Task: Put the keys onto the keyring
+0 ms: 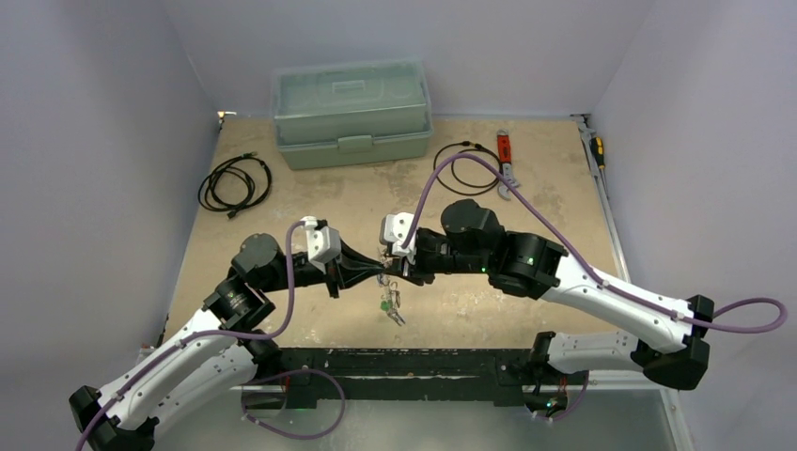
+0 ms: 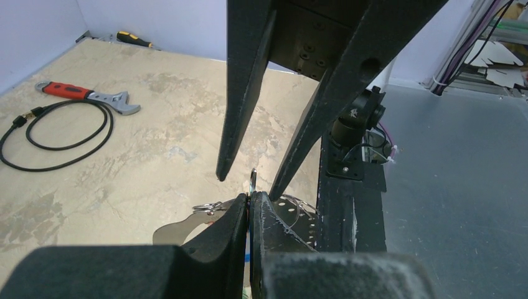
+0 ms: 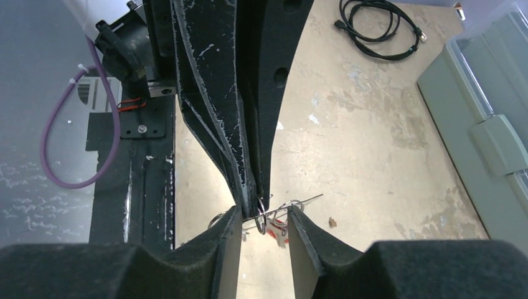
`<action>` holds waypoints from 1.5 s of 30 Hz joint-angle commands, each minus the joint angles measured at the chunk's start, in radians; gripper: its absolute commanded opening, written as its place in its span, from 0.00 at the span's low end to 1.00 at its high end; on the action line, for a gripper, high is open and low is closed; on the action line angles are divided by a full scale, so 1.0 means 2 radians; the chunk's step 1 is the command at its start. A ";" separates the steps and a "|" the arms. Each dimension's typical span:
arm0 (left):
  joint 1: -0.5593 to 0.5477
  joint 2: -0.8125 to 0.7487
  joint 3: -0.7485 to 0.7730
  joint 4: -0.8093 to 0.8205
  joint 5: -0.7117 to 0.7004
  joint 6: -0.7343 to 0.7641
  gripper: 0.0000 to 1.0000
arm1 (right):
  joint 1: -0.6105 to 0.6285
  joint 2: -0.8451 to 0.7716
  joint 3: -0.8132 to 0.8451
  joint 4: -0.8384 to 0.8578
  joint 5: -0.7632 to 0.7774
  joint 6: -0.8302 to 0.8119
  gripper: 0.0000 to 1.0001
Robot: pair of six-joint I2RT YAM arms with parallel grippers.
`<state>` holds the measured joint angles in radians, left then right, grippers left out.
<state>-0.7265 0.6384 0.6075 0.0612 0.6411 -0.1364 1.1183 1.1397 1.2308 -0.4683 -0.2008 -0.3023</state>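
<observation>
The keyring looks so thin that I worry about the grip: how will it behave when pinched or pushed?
Probably stiff: the keyring stands up edge-on from the shut left gripper without sagging. Likely slippery and apt to pivot, being bare metal pinched at one spot. The keys, seemingly hanging from it, would probably swing when nudged.

Two cables, one toolbox, one wrench, one screwdriver, one keyring.

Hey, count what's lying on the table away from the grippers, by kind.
Coiled black cables: 2
Green lidded box: 1
Red-handled wrench: 1
Yellow-handled screwdriver: 1
Total: 5
</observation>
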 commanded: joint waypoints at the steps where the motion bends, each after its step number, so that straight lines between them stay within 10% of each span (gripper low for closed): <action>1: 0.002 -0.007 0.018 0.022 0.001 0.006 0.00 | 0.000 -0.001 0.026 -0.004 0.007 -0.002 0.32; 9: 0.002 -0.008 0.018 0.021 0.002 0.008 0.00 | 0.001 0.003 0.030 0.000 0.001 0.000 0.00; 14: 0.001 -0.013 0.017 0.027 0.009 0.006 0.00 | 0.001 -0.008 0.017 0.028 0.009 0.001 0.00; 20: 0.001 -0.032 0.017 0.024 0.012 0.015 0.37 | 0.001 -0.042 -0.021 0.086 0.016 0.011 0.00; 38: 0.002 -0.054 0.015 0.031 0.028 0.023 0.19 | 0.001 -0.076 -0.050 0.140 -0.003 0.025 0.00; 45: 0.002 -0.067 0.018 0.021 -0.004 0.025 0.31 | 0.001 -0.082 -0.055 0.144 -0.038 0.025 0.00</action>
<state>-0.7208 0.5266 0.6113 0.0875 0.6724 -0.1074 1.1206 1.0084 1.1210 -0.2687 -0.2070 -0.2649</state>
